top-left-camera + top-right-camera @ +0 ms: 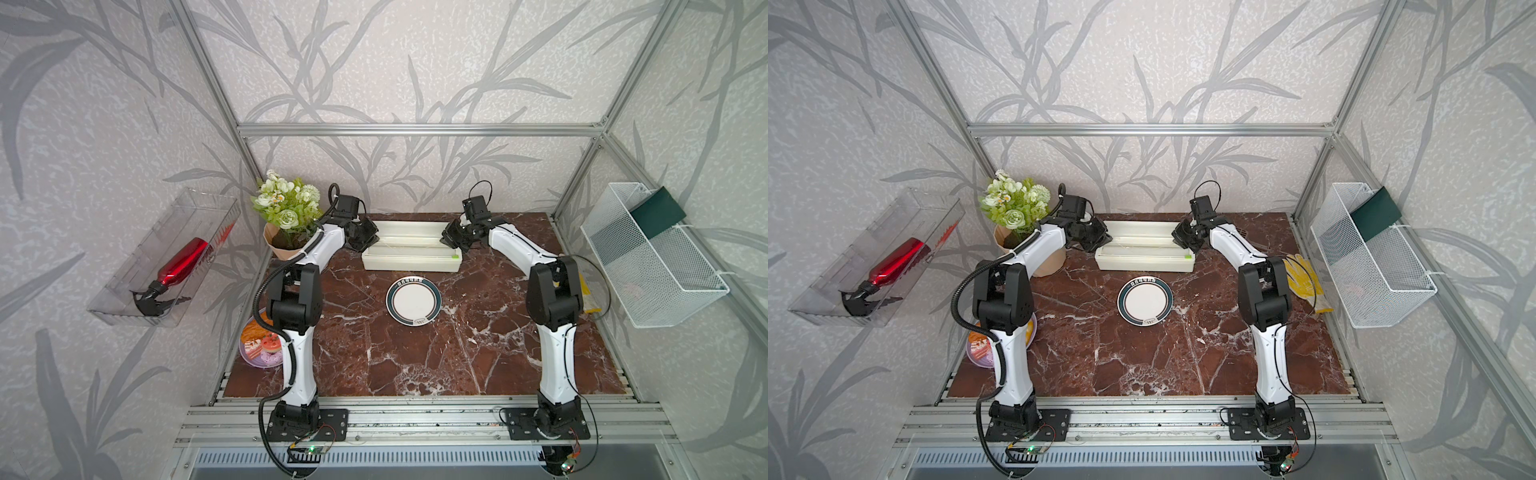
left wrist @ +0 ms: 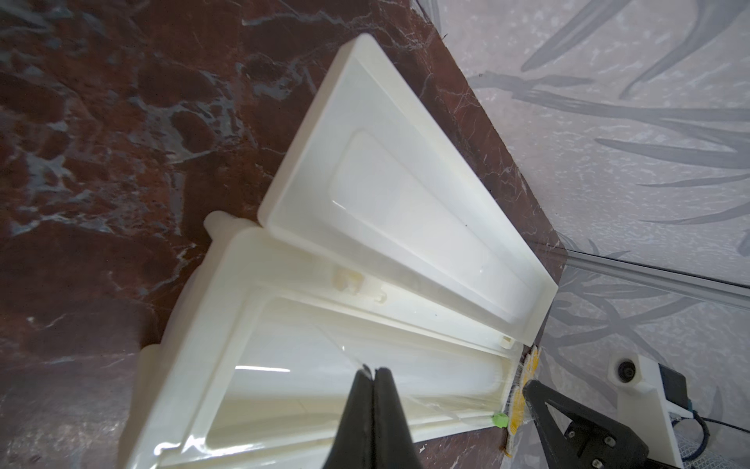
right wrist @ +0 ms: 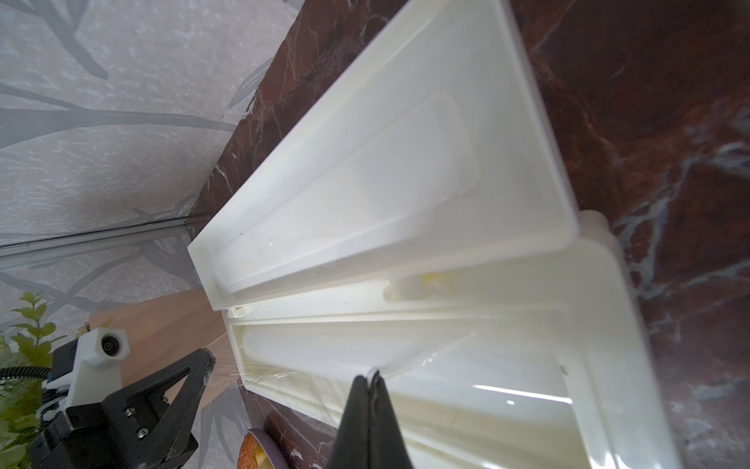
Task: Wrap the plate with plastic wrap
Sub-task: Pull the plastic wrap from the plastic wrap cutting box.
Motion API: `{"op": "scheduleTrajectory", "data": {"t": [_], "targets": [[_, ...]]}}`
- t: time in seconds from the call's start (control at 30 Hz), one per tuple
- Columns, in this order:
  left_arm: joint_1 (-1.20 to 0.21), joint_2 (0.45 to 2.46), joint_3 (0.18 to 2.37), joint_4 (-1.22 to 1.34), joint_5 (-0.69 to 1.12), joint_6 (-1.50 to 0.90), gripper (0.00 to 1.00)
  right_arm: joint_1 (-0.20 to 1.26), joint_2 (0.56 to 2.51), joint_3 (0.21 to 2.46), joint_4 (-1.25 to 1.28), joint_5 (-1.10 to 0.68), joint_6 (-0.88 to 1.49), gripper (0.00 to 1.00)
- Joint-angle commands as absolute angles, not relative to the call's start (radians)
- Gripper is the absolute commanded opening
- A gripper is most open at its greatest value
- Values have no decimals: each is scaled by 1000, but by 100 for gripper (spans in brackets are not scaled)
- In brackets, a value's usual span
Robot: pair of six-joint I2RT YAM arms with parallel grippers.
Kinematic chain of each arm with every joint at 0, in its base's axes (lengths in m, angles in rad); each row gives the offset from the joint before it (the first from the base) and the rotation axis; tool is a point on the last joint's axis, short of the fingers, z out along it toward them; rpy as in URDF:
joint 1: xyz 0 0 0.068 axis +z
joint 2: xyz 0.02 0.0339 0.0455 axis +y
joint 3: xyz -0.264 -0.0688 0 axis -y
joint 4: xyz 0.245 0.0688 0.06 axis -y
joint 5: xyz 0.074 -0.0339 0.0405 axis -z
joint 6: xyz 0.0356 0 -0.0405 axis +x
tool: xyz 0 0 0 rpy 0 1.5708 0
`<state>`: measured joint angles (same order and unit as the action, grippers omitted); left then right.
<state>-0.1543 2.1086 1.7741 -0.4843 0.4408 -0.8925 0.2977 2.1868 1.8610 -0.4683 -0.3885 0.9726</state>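
Observation:
The plate, white with a dark teal rim, lies on the marble table just in front of the open cream dispenser box. My left gripper is at the box's left end. It is shut, with a corner of the plastic wrap pinched at its tips. My right gripper is at the box's right end, also shut on the plastic wrap. The film stretches thin and glossy over the box's tray between the two grippers.
A potted flower bunch stands behind the left arm, and a purple plate of pastries sits at the table's left edge. A yellow glove lies by the right arm. A wire basket and a clear bin with a red spray bottle hang on the side walls.

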Motion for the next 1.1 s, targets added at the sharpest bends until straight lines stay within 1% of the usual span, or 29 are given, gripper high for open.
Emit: {"op": "scheduleTrajectory", "data": {"t": [0.0, 0.37, 0.77, 1.07], "targets": [[-146, 2045, 1810, -444, 457, -912, 0, 283, 2122, 1884, -445, -402, 973, 0], [-129, 1980, 1804, -423, 441, -921, 0, 260, 2076, 1901, -433, -416, 970, 0], [-117, 1923, 1812, -412, 439, -938, 0, 249, 2021, 1880, -366, -444, 982, 0], [-117, 1902, 1873, -450, 434, -935, 0, 242, 2000, 1944, -394, -454, 979, 0]]}}
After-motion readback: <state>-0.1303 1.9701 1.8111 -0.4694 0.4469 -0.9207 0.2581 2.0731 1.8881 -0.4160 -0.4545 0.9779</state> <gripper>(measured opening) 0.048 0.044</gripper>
